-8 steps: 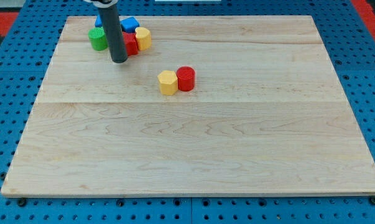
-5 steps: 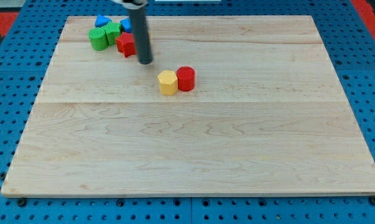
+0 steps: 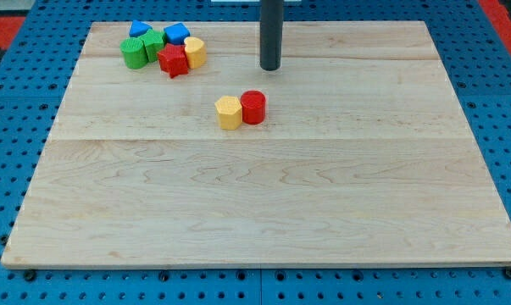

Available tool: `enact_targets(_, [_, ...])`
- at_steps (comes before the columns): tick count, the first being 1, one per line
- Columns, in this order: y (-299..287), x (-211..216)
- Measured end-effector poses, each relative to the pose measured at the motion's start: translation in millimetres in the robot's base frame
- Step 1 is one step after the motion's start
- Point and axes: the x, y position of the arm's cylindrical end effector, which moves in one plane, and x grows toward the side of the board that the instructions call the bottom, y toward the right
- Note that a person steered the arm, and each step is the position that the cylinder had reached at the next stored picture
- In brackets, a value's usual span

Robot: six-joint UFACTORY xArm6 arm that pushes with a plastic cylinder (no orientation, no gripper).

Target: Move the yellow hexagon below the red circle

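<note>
My tip is now standing toward the view's top centre, having travelled from beside the cluster at the view's top left across to the view's right, while none of the blocks has shifted. The yellow hexagon is sitting a little above and left of the middle of the wooden tabletop, a short six-sided prism with a pale flat top and darker yellow side faces. It is touching the red circle, a short red cylinder lying just to its right. My tip is hovering above and slightly right of that pair, apart from both. There is no claw on this arm, only the dark rod, so nothing is being pinched. At the view's top left a cluster is resting together: a green block, a second green block, a red star-like block, a yellow block and two blue blocks.
</note>
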Motion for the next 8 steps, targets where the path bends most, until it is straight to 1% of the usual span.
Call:
enact_targets(1, [-55.1,39.9])
enact_targets(2, [-84.8,83.1])
enact_targets(3, [-86.3,92.7])
enact_targets(4, [-78.0,119.3])
enact_targets(5, [-43.9,124.5])
enact_targets(8, [-47.4,124.5])
